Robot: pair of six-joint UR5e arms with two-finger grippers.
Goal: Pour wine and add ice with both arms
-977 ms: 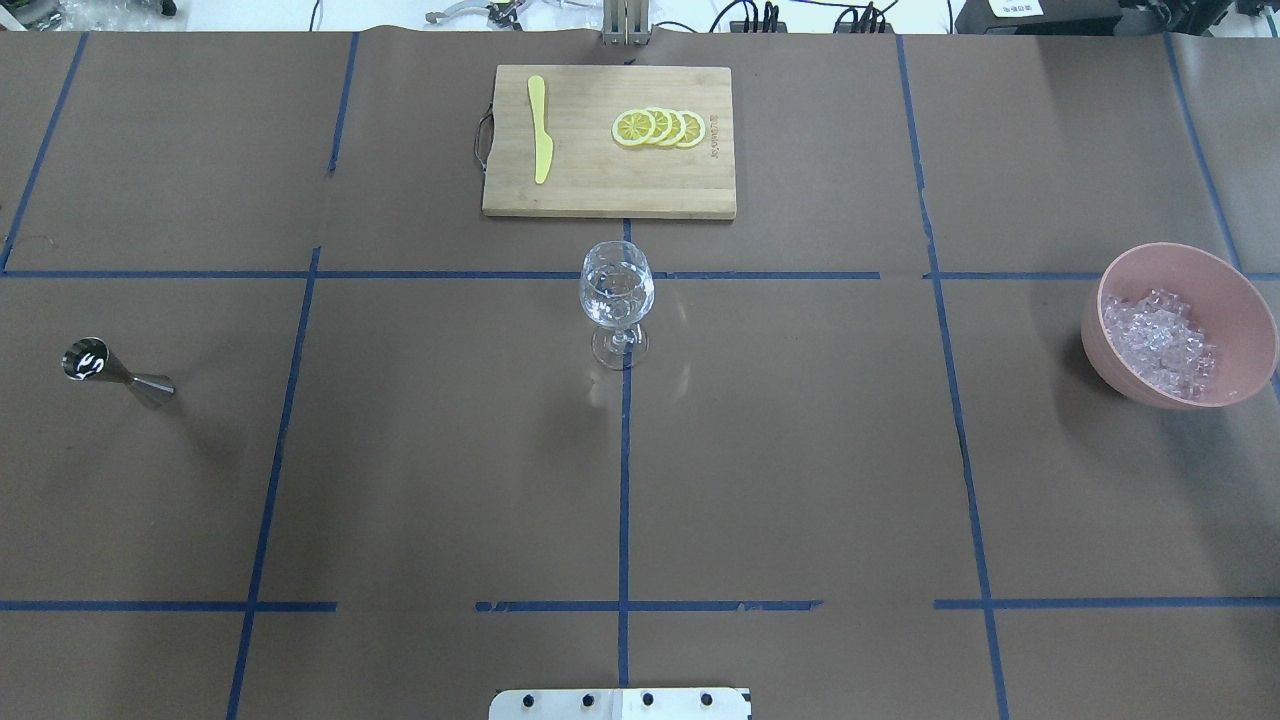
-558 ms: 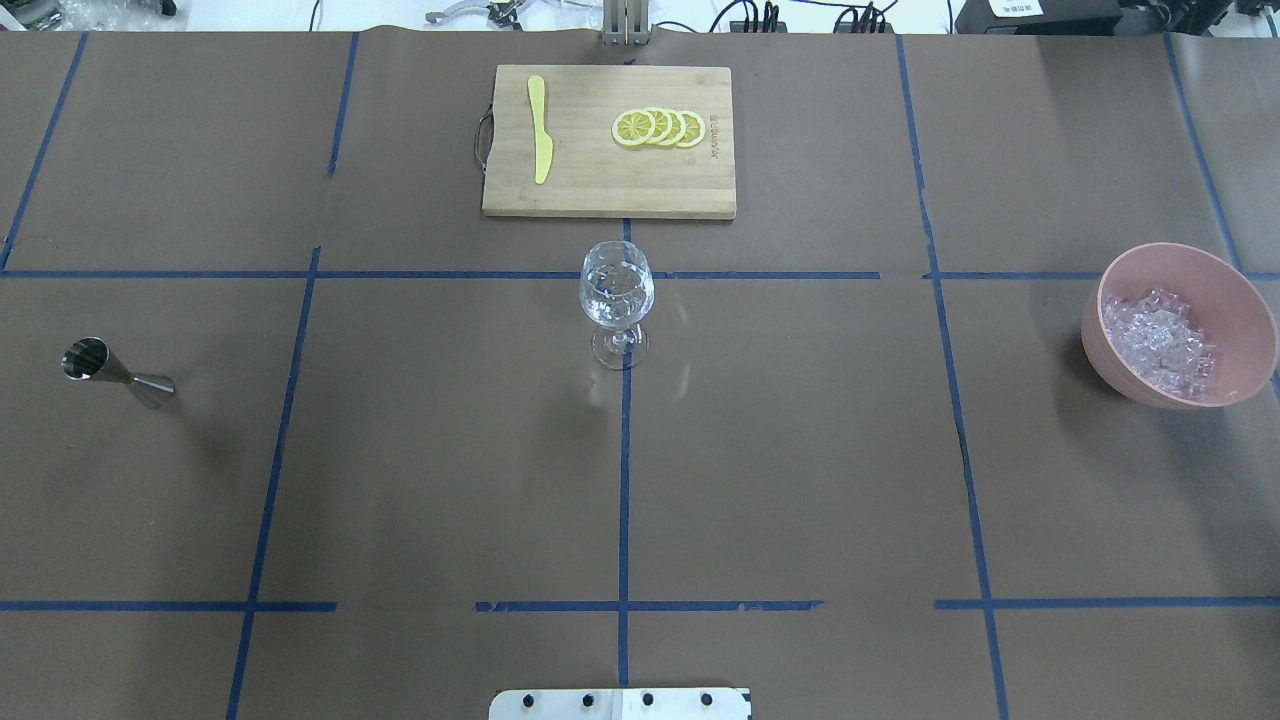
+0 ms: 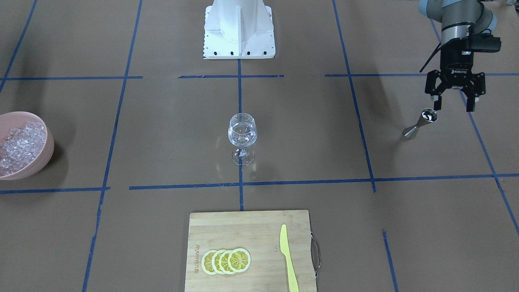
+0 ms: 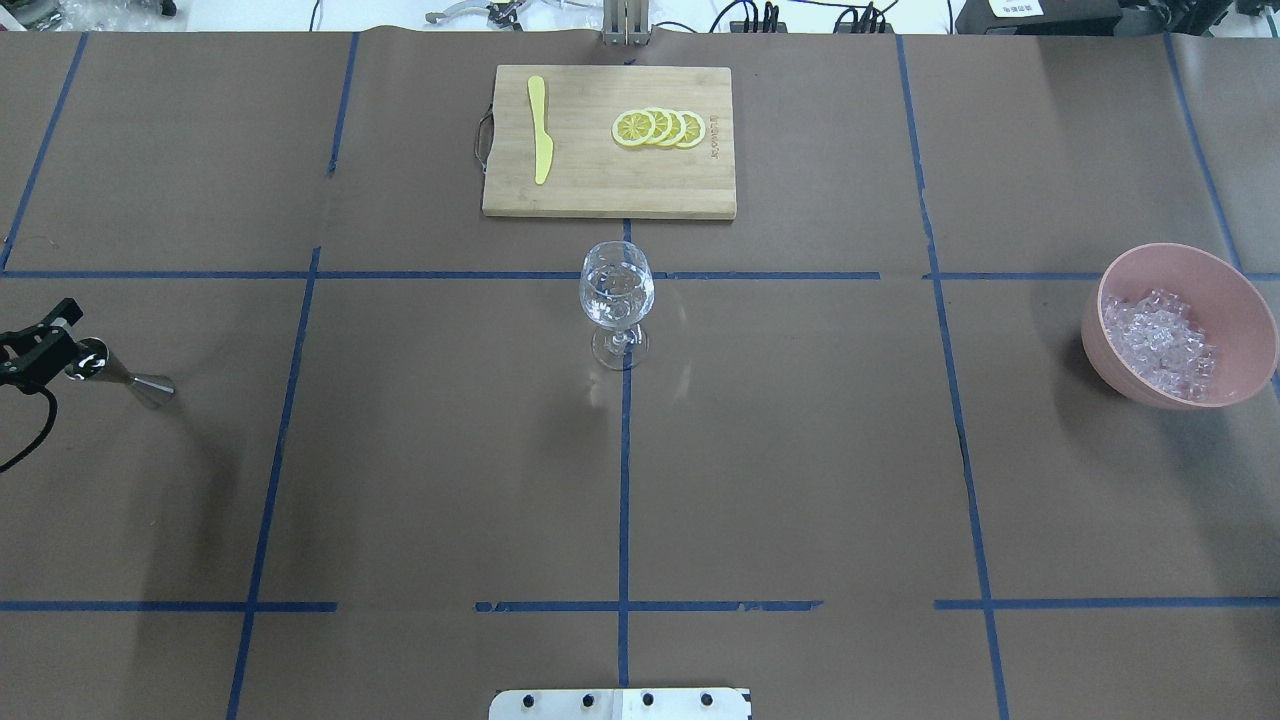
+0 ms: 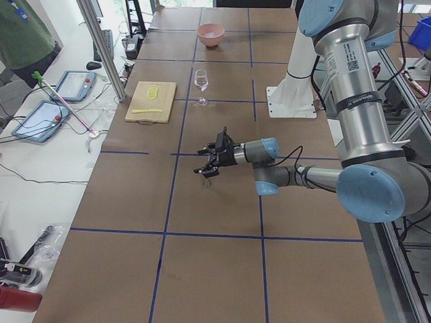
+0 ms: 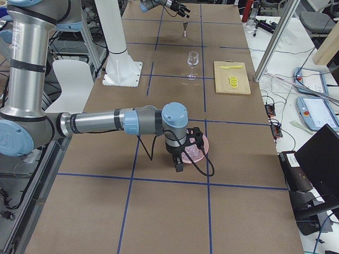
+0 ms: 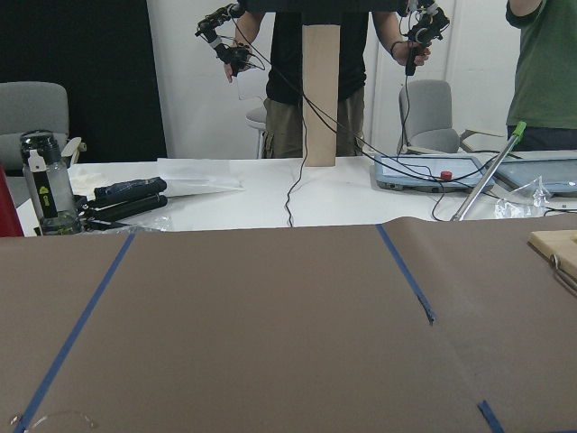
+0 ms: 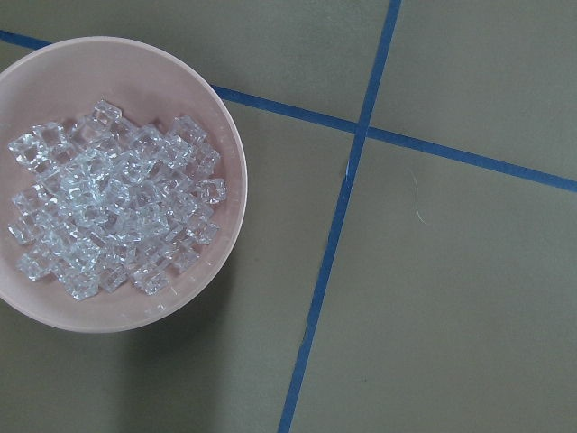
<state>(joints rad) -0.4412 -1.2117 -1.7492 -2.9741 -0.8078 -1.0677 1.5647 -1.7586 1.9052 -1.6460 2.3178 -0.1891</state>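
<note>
Left claw (image 3: 452,106) is spread wide with nothing between the fingers. The jigger (image 3: 419,123) stands upright on the counter (image 4: 450,450), long axis vertical, narrow waist mid-height. In the front-facing view it sits at roughly 8 o'clock off the claw, its top cup just beside one finger (image 3: 434,103). In the overhead view it reads as about 4 o'clock. So I'm near it but not around it. I can't tell whether that finger touches the rim.

My left wrist camera looks out level across the counter and doesn't show the jigger at all, so the claw looks roughly horizontal.

My read is that the next move turns on that offset. I need to shift until the waist is between the fingers, then close across the vertical axis. Clipping the top cup could tip the jigger.

Right claw (image 6: 185,153) shows only in the side view, hanging by the pink bowl (image 4: 1240,270). It's spread wide. The ice (image 8: 108,207) is piled in the bowl, at 9 o'clock in my right wrist view, so that arm isn't centred over it.

The wine glass (image 4: 617,290) is mid-counter, well apart from both claws. The left arm is nearer the jigger and the right is nearer the ice.
</note>
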